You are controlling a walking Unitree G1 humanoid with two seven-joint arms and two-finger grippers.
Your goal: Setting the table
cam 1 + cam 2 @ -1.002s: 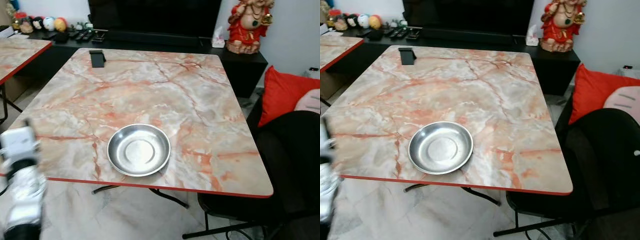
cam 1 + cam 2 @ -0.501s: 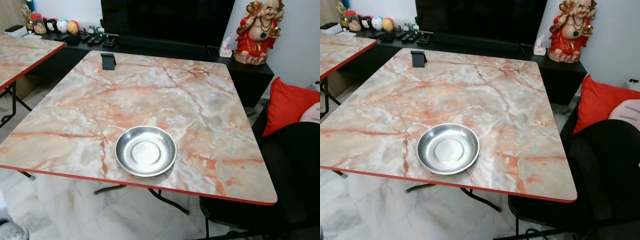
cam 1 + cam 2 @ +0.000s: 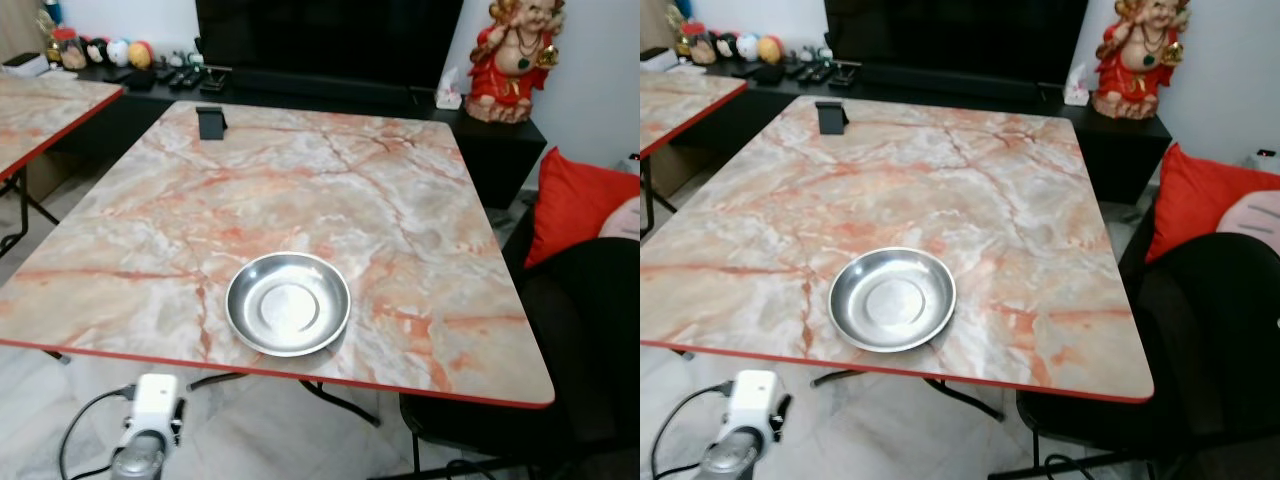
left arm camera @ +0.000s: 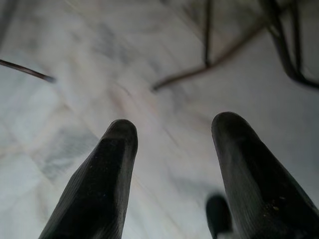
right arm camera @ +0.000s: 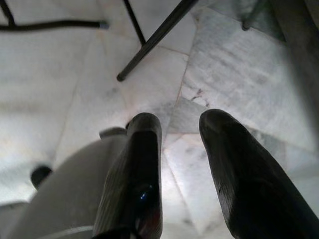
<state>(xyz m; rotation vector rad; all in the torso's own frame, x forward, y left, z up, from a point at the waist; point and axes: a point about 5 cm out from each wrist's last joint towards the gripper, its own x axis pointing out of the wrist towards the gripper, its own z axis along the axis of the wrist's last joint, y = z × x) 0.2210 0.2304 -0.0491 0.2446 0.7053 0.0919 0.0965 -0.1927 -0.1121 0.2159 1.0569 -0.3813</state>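
A round steel bowl sits empty near the front edge of the marble table, which has a red rim. Below that edge, low on the left, my left arm hangs over the floor. In the left wrist view my left gripper is open above pale marble floor tiles, holding nothing. My right gripper is also open over the floor, empty, with black table legs beyond it.
A small black stand is at the table's far left corner. A second marble table is on the left. A black chair with a red cushion is on the right. A red statue stands on the dark console behind.
The head camera has shifted a little. My left arm, blurred at the left edge a second ago, dropped low and now hangs below the table's front edge. The bowl has stayed put.
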